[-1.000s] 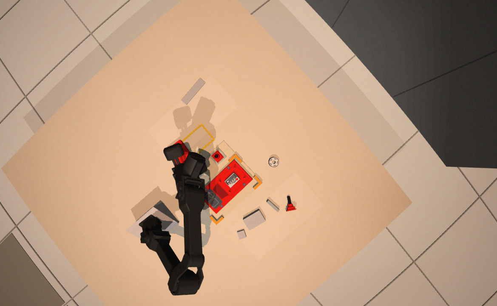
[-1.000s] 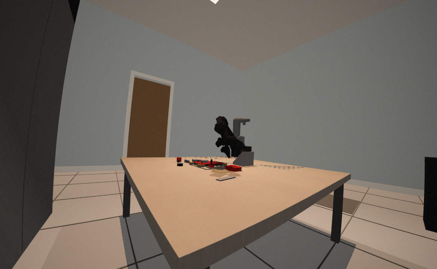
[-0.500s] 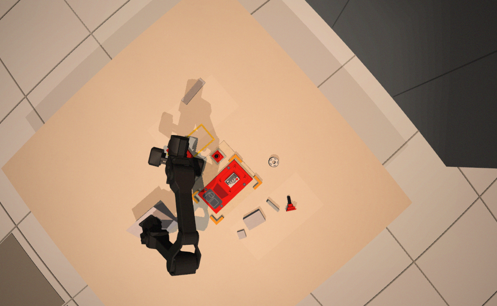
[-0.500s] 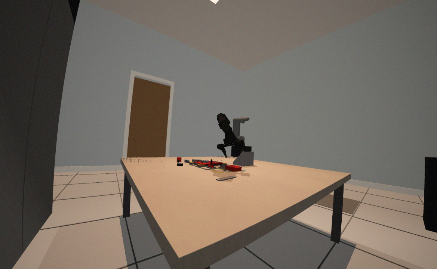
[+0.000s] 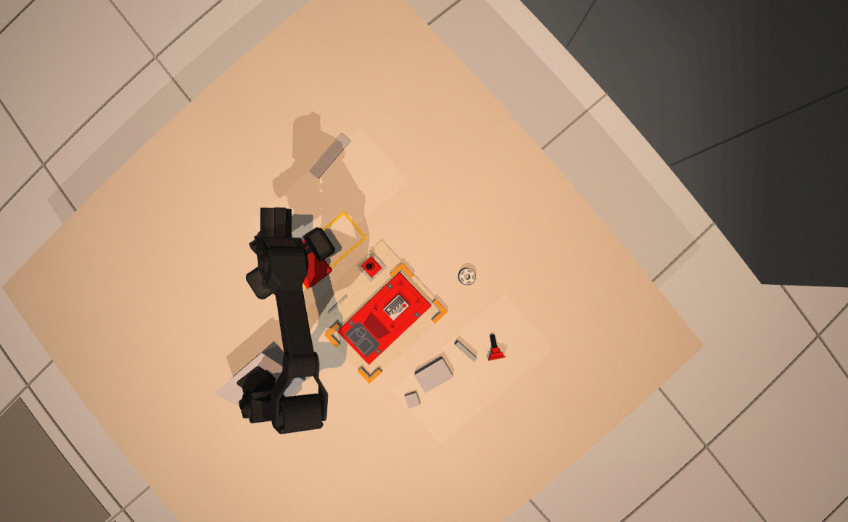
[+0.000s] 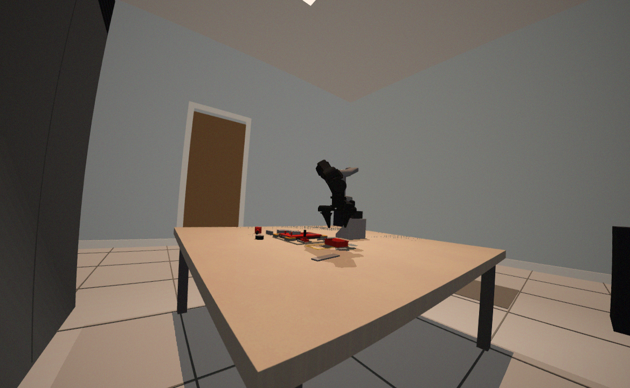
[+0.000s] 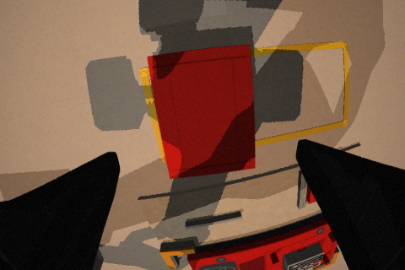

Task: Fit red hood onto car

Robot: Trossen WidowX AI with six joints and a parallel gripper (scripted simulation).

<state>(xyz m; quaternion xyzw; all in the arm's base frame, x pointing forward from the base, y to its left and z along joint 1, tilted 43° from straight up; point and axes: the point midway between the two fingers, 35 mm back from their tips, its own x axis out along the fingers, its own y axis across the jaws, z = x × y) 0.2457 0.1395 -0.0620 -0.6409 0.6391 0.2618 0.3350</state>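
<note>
No lettering, brand, number or sign legible in any view. Landmark: red chassis [image 5: 417, 292] [image 7: 255, 257]. On its deck, engine block [image 5: 395, 307] [image 7: 305, 258] with pale-and-dark patterned top; no characters can be made out.
</note>
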